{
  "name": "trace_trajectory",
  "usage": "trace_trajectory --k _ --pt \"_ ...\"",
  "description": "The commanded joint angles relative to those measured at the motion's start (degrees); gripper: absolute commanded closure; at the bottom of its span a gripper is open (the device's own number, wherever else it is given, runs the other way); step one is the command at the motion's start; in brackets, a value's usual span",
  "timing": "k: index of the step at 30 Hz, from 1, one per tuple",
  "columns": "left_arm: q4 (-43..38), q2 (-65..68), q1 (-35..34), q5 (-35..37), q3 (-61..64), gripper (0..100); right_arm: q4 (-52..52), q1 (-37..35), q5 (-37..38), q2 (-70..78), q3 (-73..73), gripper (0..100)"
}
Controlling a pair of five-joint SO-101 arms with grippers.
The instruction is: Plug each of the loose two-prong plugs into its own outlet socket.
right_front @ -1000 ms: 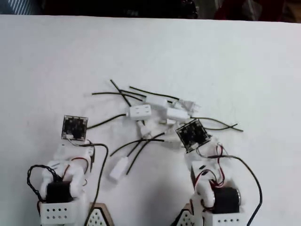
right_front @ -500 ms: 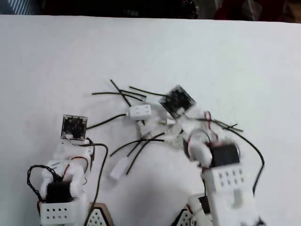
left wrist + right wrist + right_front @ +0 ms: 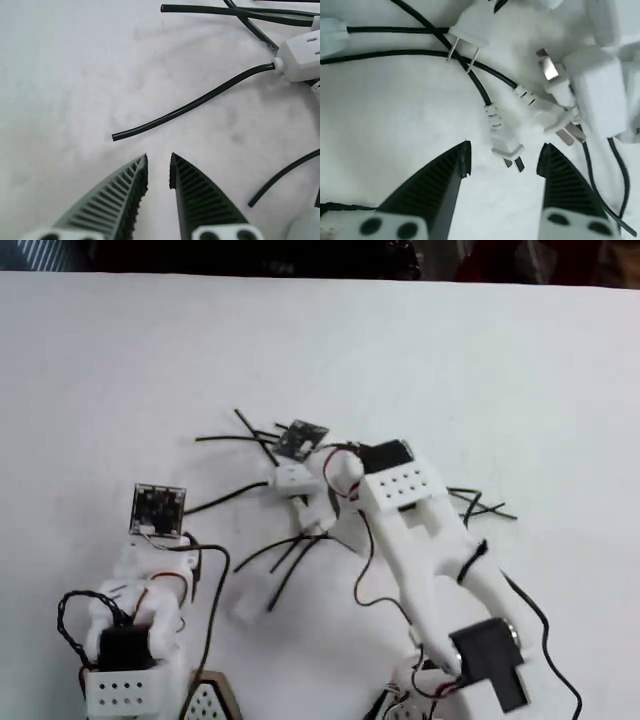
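Note:
A tangle of white two-prong plugs, white outlet sockets and black cords lies mid-table. My right arm (image 3: 400, 490) stretches over it. My right gripper (image 3: 505, 147) hangs open just above the table, and a small white plug (image 3: 506, 145) lies prongs-down between its fingers, untouched. A second plug (image 3: 470, 27) and a blocky socket (image 3: 600, 95) lie beyond. One socket (image 3: 297, 477) sits beside the right wrist. My left gripper (image 3: 158, 160) is slightly open and holds nothing. It rests near a loose cord end (image 3: 116, 136), and a socket (image 3: 302, 47) lies farther off.
Another white socket (image 3: 248, 602) lies apart toward the near edge, between the two arms. My left arm (image 3: 150, 570) sits folded at the near left. Black cords (image 3: 470, 505) trail out to the right of the pile. Bare white table surrounds the tangle.
My right arm has swung out from its folded pose at the near edge, forward and to the left, until its wrist is over the pile. The left arm has stayed still.

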Motion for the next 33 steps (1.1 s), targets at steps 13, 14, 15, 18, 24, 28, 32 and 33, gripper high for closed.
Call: trace_trajectory --k 13,14,15,18,24,28,32,33 --pt "-1.2 -0.7 -0.4 0.0 -0.7 90 -1.8 2.6 4.1 8.6 -2.2 77.9" --pt "-1.2 -0.7 -0.4 0.0 -0.7 90 -2.5 3.1 4.1 9.2 -2.2 77.9" --pt "-1.1 -0.7 -0.4 0.0 -0.7 90 -3.0 3.5 4.1 9.9 -2.2 77.9" --pt "-1.1 -0.7 -0.4 0.0 -0.7 91 -3.3 3.4 4.1 11.7 -2.3 77.9" --pt "-1.1 -0.7 -0.4 0.0 -0.7 91 -3.7 2.3 4.1 13.6 -2.3 79.7" --pt "-1.1 -0.7 -0.4 0.0 -0.7 91 -5.4 2.6 4.1 13.4 -2.4 87.8" --pt "-1.1 -0.7 -0.4 0.0 -0.7 91 -5.8 2.4 3.9 13.2 -2.4 89.2" --pt "-1.1 -0.7 -0.4 0.0 -0.7 91 -5.7 2.4 3.9 13.2 -2.4 88.5"
